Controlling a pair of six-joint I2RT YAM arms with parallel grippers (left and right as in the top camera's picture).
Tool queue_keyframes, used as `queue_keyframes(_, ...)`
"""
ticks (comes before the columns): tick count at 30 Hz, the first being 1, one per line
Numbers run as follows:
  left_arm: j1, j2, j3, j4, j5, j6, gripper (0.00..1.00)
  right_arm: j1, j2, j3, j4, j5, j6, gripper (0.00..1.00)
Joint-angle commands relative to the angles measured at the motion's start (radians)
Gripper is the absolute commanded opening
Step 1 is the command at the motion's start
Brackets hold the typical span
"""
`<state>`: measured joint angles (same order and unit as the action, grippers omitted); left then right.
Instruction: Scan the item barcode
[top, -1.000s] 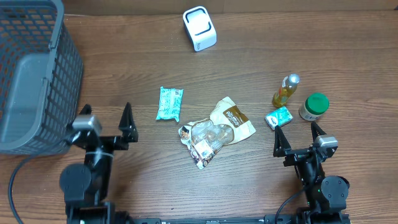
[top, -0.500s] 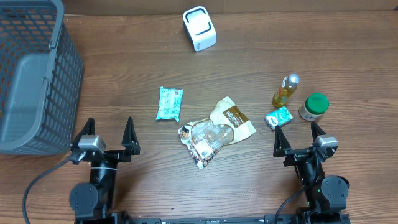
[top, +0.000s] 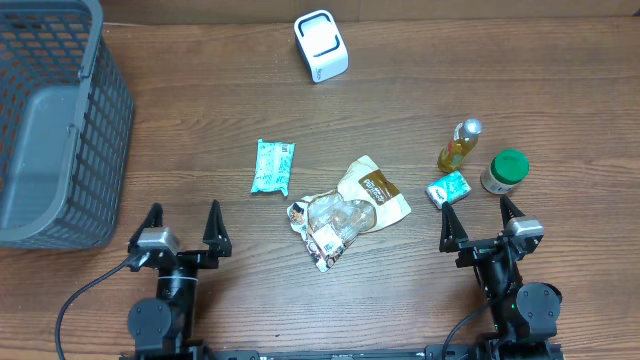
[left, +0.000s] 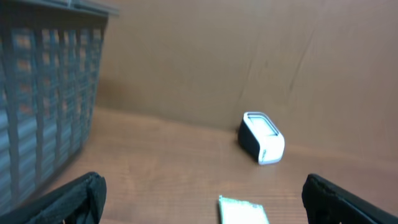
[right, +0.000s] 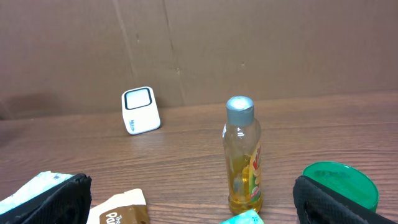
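The left gripper (top: 183, 222) and right gripper (top: 477, 215) are both wide open and hold nothing. The green packet (top: 273, 165) lies ahead of the left gripper, a bit to its right. The small box (top: 449, 189) sits just in front of the right gripper's left finger, with the bottle (top: 460, 145) and jar (top: 505, 171) close by. The box looks light and stiff, so pinching its two flat sides should work. The packet looks soft and slippery; grab its middle. The scanner (top: 321, 45) is far ahead of both.
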<state>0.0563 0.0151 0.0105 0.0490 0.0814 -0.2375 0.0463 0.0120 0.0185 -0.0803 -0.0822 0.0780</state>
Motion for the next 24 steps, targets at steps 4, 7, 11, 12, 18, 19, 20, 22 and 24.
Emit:
queue_keyframes(4,-0.019,-0.011,-0.006,-0.126,-0.051,0.031,1.00,-0.003,-0.006,-0.010,0.003,-0.006,0.000,1.00)
queue_keyframes(7,-0.019,-0.011,-0.006,-0.127,-0.052,0.039,0.99,-0.003,-0.006,-0.010,0.003,-0.006,0.000,1.00)
queue_keyframes(11,-0.019,-0.011,-0.006,-0.127,-0.052,0.039,0.99,-0.003,-0.006,-0.010,0.003,-0.006,0.000,1.00)
queue_keyframes(12,-0.019,-0.011,-0.006,-0.127,-0.052,0.039,1.00,-0.003,-0.006,-0.010,0.003,-0.006,0.000,1.00)
queue_keyframes(18,-0.019,-0.011,-0.006,-0.127,-0.052,0.039,1.00,-0.004,-0.006,-0.010,0.003,-0.006,0.000,1.00)
queue_keyframes(19,-0.019,-0.011,-0.006,-0.127,-0.052,0.039,1.00,-0.003,-0.006,-0.010,0.003,-0.006,0.000,1.00)
queue_keyframes(20,-0.019,-0.011,-0.006,-0.127,-0.052,0.039,1.00,-0.004,-0.006,-0.010,0.003,-0.006,0.000,1.00)
queue_keyframes(22,-0.019,-0.011,-0.006,-0.127,-0.052,0.039,0.99,-0.003,-0.006,-0.010,0.003,-0.006,0.000,1.00)
queue_keyframes(24,-0.019,-0.011,-0.006,-0.127,-0.052,0.039,0.99,-0.003,-0.006,-0.010,0.003,-0.006,0.000,1.00)
